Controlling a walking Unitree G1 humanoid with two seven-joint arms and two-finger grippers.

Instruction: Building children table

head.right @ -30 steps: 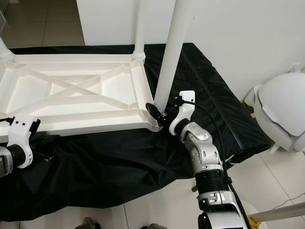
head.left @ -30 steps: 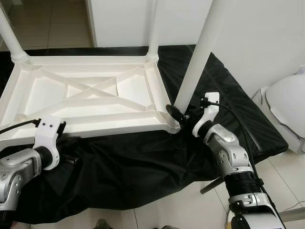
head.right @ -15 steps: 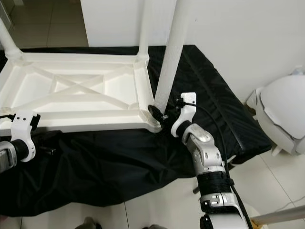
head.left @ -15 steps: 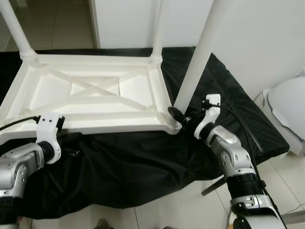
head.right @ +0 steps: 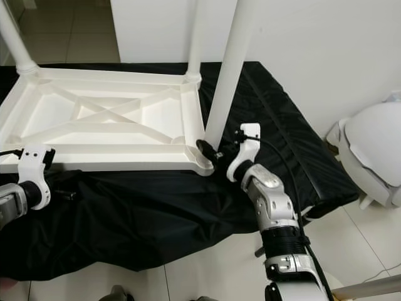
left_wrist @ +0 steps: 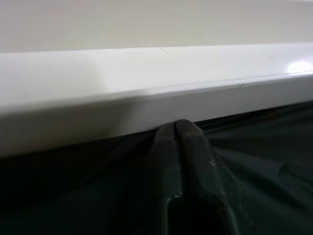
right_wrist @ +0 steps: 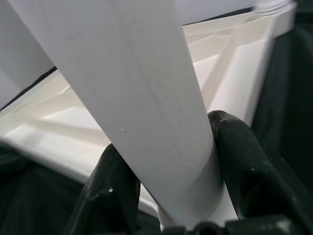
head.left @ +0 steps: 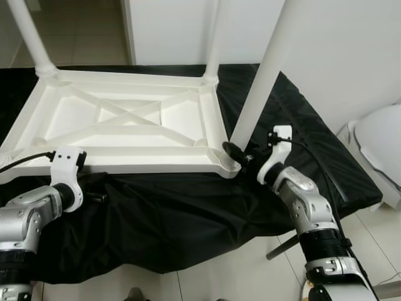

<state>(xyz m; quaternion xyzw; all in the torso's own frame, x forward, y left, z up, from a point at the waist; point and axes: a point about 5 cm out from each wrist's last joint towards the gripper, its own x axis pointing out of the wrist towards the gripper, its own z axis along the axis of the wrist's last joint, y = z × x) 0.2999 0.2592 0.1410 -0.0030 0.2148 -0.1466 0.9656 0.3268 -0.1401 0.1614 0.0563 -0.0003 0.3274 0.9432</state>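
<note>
A white children's table (head.left: 125,135) lies upside down on a black cloth (head.left: 188,219). Two legs stand up at its far corners (head.left: 30,37) (head.left: 216,37). A third leg (head.left: 260,81) rises from the near right corner. My right gripper (head.left: 235,152) is shut on the base of that leg; in the right wrist view its fingers (right_wrist: 249,166) press both sides of the leg (right_wrist: 146,98). My left gripper (left_wrist: 177,132) is shut, its tips touching the lower edge of the table's near rim (left_wrist: 146,93) where it meets the cloth.
A white wall (head.left: 338,50) stands right behind the table. A white rounded object (head.left: 379,144) sits on the tiled floor at the right. A dark rod (head.left: 285,244) sticks out beside my right forearm. The cloth's near edge hangs over pale tiles.
The table has turned and shifted a little to the right on the cloth. Both grippers keep their places against the table and the leg.
</note>
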